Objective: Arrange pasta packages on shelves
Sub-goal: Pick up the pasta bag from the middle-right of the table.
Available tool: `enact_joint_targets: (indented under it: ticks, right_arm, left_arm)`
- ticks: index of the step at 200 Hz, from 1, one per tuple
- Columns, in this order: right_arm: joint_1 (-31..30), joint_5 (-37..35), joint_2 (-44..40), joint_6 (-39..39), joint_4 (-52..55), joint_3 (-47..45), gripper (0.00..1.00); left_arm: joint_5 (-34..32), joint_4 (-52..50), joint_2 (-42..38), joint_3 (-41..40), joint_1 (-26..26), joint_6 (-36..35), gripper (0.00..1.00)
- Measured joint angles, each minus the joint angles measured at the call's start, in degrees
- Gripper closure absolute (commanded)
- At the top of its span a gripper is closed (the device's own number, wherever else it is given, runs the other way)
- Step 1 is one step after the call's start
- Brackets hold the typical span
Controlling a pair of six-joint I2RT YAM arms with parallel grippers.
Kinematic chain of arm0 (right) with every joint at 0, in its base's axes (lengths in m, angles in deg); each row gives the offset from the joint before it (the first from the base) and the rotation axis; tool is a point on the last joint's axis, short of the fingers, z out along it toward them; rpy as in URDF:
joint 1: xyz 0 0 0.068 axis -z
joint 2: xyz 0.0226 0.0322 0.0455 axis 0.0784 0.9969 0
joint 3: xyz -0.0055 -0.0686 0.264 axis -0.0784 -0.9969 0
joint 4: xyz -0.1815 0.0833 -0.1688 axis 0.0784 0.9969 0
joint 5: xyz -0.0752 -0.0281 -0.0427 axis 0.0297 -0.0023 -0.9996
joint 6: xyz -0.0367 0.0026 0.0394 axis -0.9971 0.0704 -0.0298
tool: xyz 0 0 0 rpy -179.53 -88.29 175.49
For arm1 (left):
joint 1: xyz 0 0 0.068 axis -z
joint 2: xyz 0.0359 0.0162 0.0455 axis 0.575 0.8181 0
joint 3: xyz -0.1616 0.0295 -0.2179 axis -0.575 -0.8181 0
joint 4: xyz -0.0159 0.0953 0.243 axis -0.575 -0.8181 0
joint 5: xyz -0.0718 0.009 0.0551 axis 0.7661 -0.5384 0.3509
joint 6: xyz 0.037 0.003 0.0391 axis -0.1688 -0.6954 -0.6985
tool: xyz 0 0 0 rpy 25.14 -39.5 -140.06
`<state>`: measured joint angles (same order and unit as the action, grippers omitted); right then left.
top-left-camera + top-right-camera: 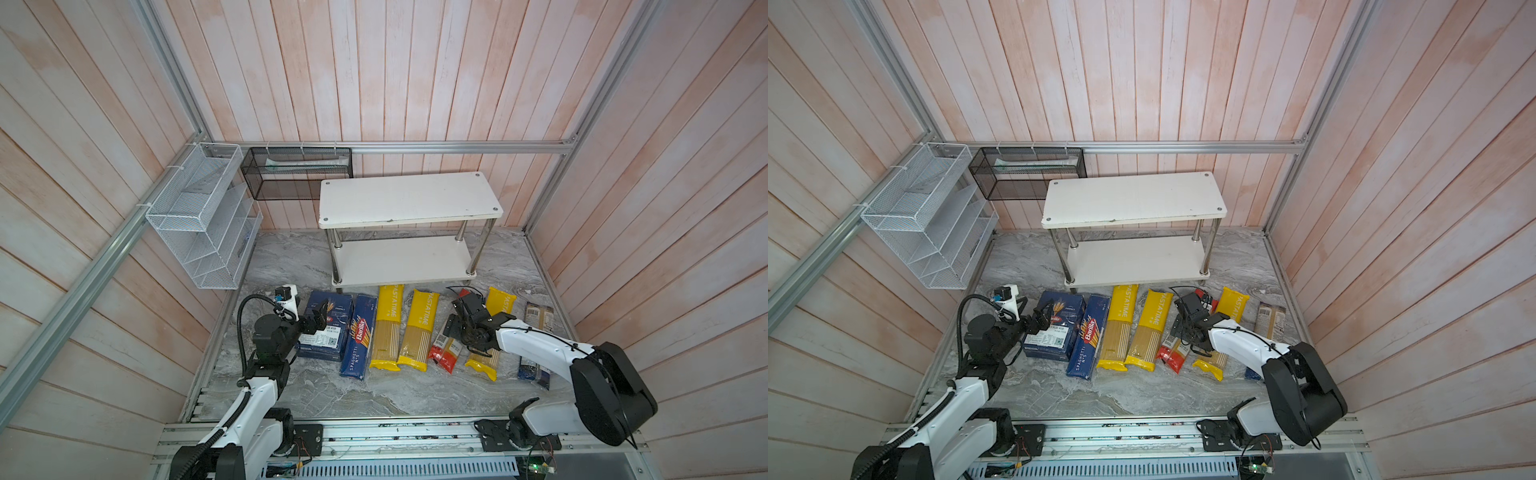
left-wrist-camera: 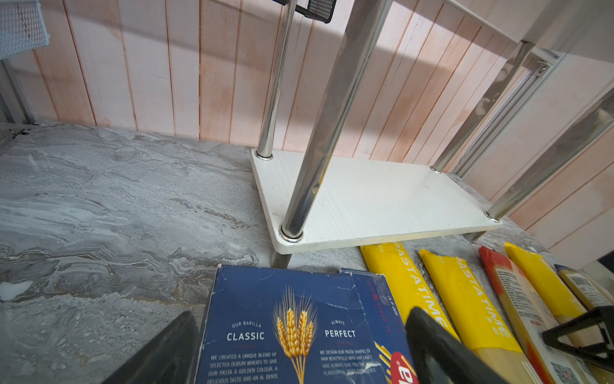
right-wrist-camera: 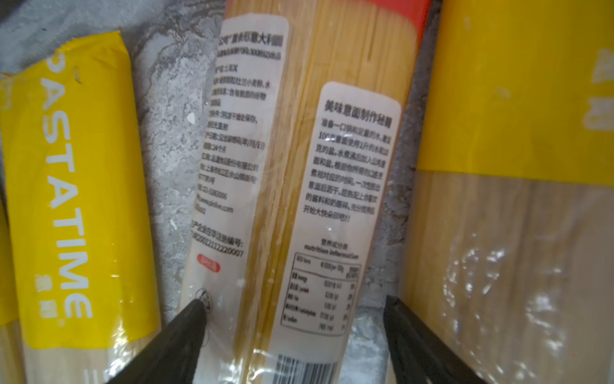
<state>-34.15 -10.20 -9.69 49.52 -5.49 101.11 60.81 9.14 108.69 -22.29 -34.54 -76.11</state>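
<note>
now, both boards of the shelves point(image 1: 409, 199) are bare. all seven pasta packages point(image 1: 1144, 332) lie in a row on the marble table point(image 1: 316, 395) just in front of the shelves, each with its long axis running roughly toward them.

at the left end of that row, the left gripper point(image 2: 300, 316) hangs over the wider blue barilla box point(image 1: 326, 332), with its jaws spread to either side of the box's width and holding nothing. next come the blue barilla pack point(image 1: 358, 338) and two yellow pastatime bags point(image 1: 388, 328) side by side.

after them lies the red-ended bag point(image 3: 299, 166), straight beneath the right gripper point(image 3: 294, 306). its jaws stand wide apart across the bag's narrow width, one fingertip at the bag's edge and the other clear of it, with nothing gripped. the bag's length runs crosswise to the closing line, which i judge suits a pinch, and the right arm is plainly the nearer.

further right sit the third yellow bag, near the shelves' right end, and the dark-ended clear bag point(image 1: 539, 318), out past that end.
</note>
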Motion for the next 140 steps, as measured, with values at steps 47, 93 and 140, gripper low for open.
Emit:
enact_joint_targets:
  ticks: [47, 93, 140]
  right_arm:
    - [-1.2, -0.5, 1.3, 0.7, -1.0, 0.3, 0.15]
    - [-1.8, -0.6, 3.3, 1.9, -2.6, 0.5, 0.14]
    - [-2.1, -1.9, 1.6, 3.9, -3.0, 0.0, 0.14]
  left_arm:
    - [0.0, 0.0, 0.0, 0.0, 0.0, 0.0, 0.0]
    - [0.0, 0.0, 0.0, 0.0, 0.0, 0.0, 0.0]
    - [0.0, 0.0, 0.3, 0.3, 0.0, 0.0, 0.0]
